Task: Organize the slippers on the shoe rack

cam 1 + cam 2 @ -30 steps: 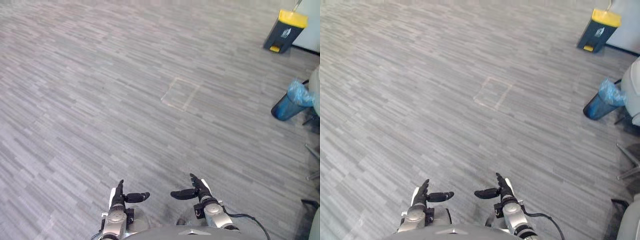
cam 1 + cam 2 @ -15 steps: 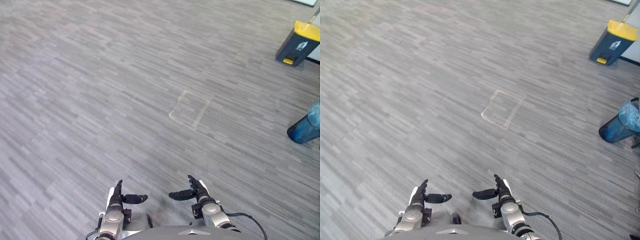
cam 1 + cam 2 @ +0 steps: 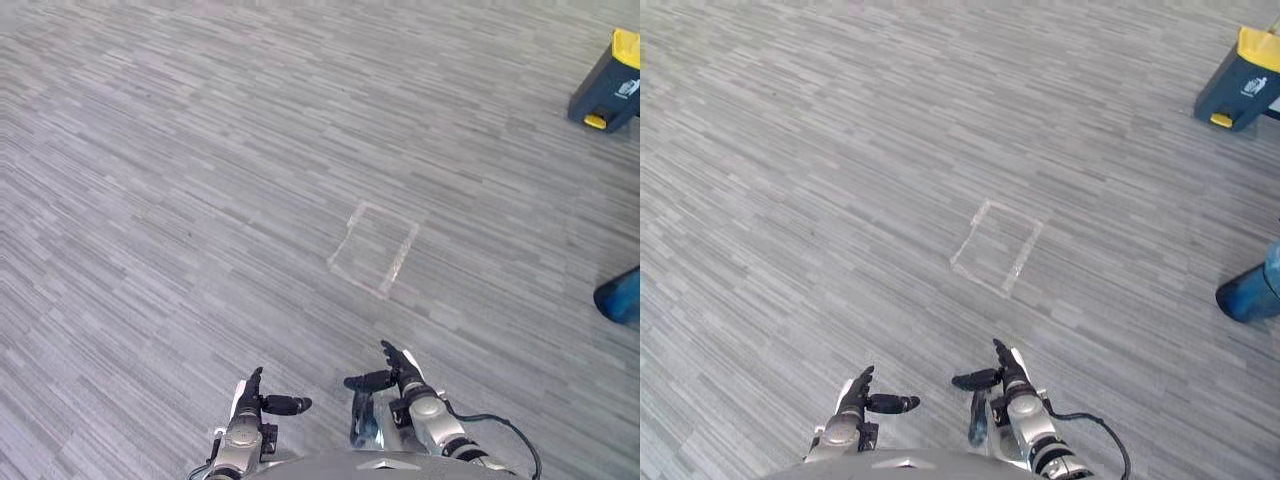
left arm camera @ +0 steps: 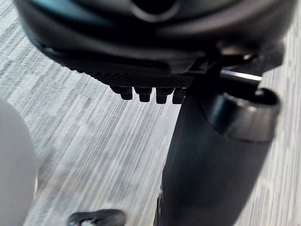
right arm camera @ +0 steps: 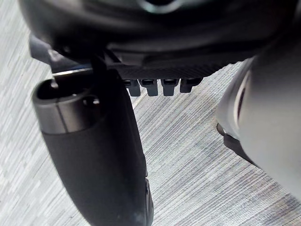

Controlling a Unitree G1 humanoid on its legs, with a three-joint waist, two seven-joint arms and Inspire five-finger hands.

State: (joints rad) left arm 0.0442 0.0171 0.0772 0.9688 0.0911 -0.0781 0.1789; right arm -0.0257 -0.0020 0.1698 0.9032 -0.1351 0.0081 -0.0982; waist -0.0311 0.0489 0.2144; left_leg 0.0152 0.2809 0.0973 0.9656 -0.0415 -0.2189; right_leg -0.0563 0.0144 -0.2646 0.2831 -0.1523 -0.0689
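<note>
- Grey, streaky plank-pattern floor [image 3: 200, 180] runs across the whole scene, w/ both arms coming in low at the near edge.
- Left side first: the dark left hand [image 3: 248, 400] hangs well above the floor, palm turned inward, holding nothing.
- Its fingers [image 3: 255, 377] are straight & point fwd. The thumb sticks out sideways toward the other hand, so it's an open, relaxed pose.
- Left wrist view agrees: a row of dark fingertips [image 4: 146, 95] past the palm, a fat thumb alongside, & just floor beyond them.
- Moving right, there's a pale rectangle outlined in clear tape [image 3: 345, 233] stuck flat on the floor. It's ahead of both hands, well apart from them, & roughly lined up with the plank lines.
- Next, the dark right hand [image 3: 405, 378] mirrors the left one & sits near it w/ a gap between them.
- Its fingers are also straight & loose, thumb reaching inward, gripping nothing. Right wrist view shows the same: fingertips [image 5: 162, 87] in a row w/ floor past them.
- Far right, up top: a dark grey pedal bin w/ yellow lid [image 3: 1240, 80] stands on the floor, cut off by the edge.
- Far right, lower down: a blue round bin [image 3: 1248, 295], only partly in shot & well apart from the right hand.
- Slippers & shoe rack: can't tell where they are.
</note>
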